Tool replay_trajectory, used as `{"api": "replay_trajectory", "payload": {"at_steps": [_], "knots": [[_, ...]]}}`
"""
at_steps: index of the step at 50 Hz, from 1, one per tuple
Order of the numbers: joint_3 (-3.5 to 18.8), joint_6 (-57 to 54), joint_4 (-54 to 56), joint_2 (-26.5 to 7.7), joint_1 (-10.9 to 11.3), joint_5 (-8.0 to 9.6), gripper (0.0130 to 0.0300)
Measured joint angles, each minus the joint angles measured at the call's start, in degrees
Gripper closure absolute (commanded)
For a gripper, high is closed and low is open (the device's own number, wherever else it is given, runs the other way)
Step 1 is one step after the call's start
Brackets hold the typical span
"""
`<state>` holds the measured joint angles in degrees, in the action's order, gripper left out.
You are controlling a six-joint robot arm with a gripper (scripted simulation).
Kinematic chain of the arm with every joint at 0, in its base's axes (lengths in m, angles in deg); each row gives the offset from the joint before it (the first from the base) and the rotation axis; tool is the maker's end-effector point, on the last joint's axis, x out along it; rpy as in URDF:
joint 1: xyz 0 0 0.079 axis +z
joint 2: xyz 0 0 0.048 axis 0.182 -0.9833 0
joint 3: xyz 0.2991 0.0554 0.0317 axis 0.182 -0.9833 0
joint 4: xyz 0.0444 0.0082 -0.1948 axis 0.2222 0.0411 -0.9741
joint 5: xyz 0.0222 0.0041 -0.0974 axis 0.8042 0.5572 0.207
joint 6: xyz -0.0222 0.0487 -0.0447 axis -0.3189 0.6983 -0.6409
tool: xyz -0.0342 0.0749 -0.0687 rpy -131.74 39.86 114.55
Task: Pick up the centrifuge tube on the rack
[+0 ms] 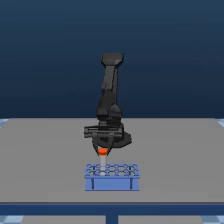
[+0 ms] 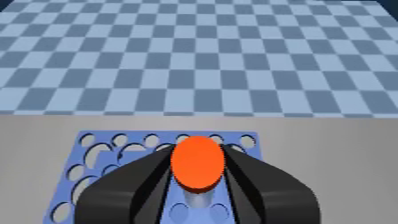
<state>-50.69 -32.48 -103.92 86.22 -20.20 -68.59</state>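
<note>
The centrifuge tube (image 1: 103, 152) shows its orange-red cap and a short pale body pointing down, just above the back edge of the light-blue rack (image 1: 111, 183). My gripper (image 1: 102, 148) hangs over the rack and is shut on the tube. In the wrist view the cap of the tube (image 2: 197, 161) fills the gap between the two black fingers (image 2: 133, 185), which press against its sides. The rack (image 2: 96, 150) lies below with its grid of holes. I cannot tell whether the tube's tip still sits in a hole.
The rack stands near the front edge of a grey table (image 1: 40, 160), with the arm's black base (image 1: 110, 117) behind it. A blue checkered floor (image 2: 195, 55) lies beyond the table edge in the wrist view.
</note>
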Motion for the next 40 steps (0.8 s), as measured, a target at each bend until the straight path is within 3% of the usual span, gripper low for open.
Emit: {"api": "replay_trajectory", "payload": {"at_steps": [40], "knots": [[3.1,30.6,-30.8,4.6,0.0,4.88,0.0300]]}}
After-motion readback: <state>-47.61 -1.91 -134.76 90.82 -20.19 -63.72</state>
